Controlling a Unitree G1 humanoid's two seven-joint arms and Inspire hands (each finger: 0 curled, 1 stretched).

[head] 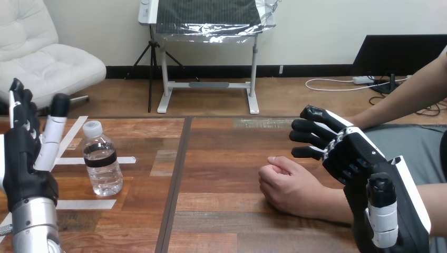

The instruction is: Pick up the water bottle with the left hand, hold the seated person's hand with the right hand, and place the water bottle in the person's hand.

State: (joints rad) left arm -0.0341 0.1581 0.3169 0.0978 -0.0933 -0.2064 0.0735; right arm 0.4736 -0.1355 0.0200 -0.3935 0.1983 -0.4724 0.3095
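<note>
The left hand [23, 153] stood upright with its palm turned toward the bottle, its fingers straight and spread and its thumb raised apart from them; it held nothing. Its black palm had a matte, rubbery look, its thumb wore hard white shells, and a brushed silver forearm [32, 224] ran below it.

The bottle [101, 161] stood upright on the table just to the thumb side of that hand, near it but apart. It was a small clear plastic cylinder with ribbed walls, a rounded shoulder, a white screw cap [92, 127] and a dark band [100, 158] round its middle.

The right hand [363, 158] hung with its fingers reaching out, loosely bent and spread, closed round nothing; glossy white shells covered its back and thumb. The person's hand [287, 184] lay under and ahead of those fingertips, curled into a loose fist on the table. Whether the palm touched the wrist behind it could not be told.

The table [221, 153] was a patchwork of wooden planks in brown and reddish tones with visible grain, split by a dark groove [176, 174] between the hands. Flat strips of white tape [84, 204] lay on the wood around the bottle, beside the left hand.
</note>
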